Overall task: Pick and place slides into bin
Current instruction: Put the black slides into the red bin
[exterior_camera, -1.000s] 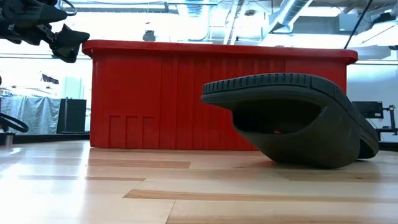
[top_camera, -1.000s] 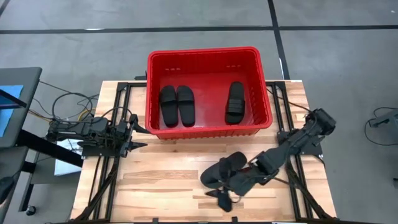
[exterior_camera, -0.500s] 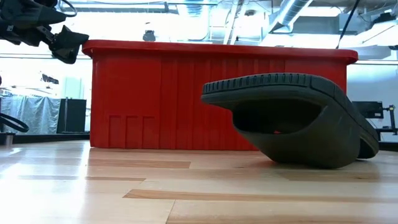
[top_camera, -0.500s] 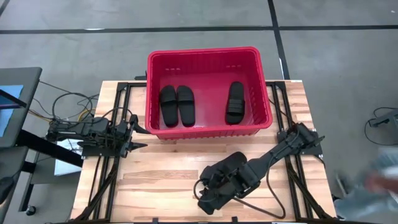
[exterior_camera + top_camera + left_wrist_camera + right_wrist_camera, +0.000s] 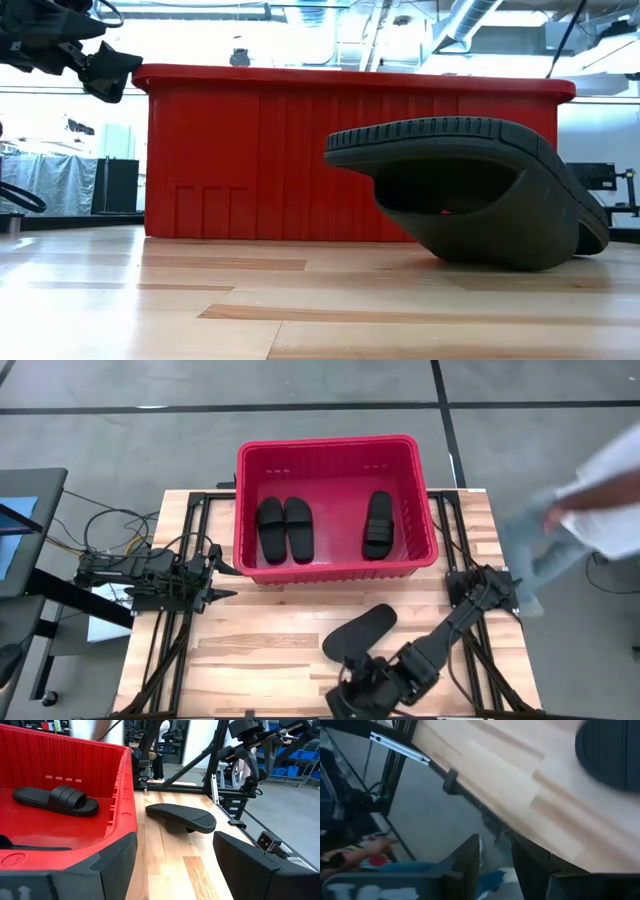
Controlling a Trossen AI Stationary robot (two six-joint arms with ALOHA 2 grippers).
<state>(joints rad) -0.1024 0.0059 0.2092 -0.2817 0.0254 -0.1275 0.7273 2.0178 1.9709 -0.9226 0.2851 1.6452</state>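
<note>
The desk [image 5: 270,650] is a top of pale wood planks on a dark metal frame, standing on a grey floor [image 5: 150,430] crossed by dark lines. The red bin [image 5: 250,470] sits at the far middle of the desk, and from above three slides lie flat on its bottom: a pair side by side [image 5: 284,529] toward the left wall and a single one [image 5: 378,524] toward the right. The fourth slide [image 5: 358,633] lies on the bare wood in front of the bin, sole up. The left pincer [image 5: 222,568] hangs just beside the bin's left front corner, its fingers spread wide and holding nothing. The right pincer [image 5: 352,698] is at the desk's front edge, near the upturned slide but apart from it; its fingers [image 5: 470,857] stand with a narrow gap and nothing between them. A blurred person [image 5: 585,500] shows at the right of the high view, off the desk. The low view alone shows the room's ceiling ducts [image 5: 480,20] and bright windows behind the bin, and the ribbed tread of the slide with its strap underneath. The left wrist view alone shows metal stands and blue storage bins [image 5: 300,755] behind the desk, and one slide [image 5: 55,800] and part of another inside the bin. The right wrist view looks past the desk's edge to the floor below.
</note>
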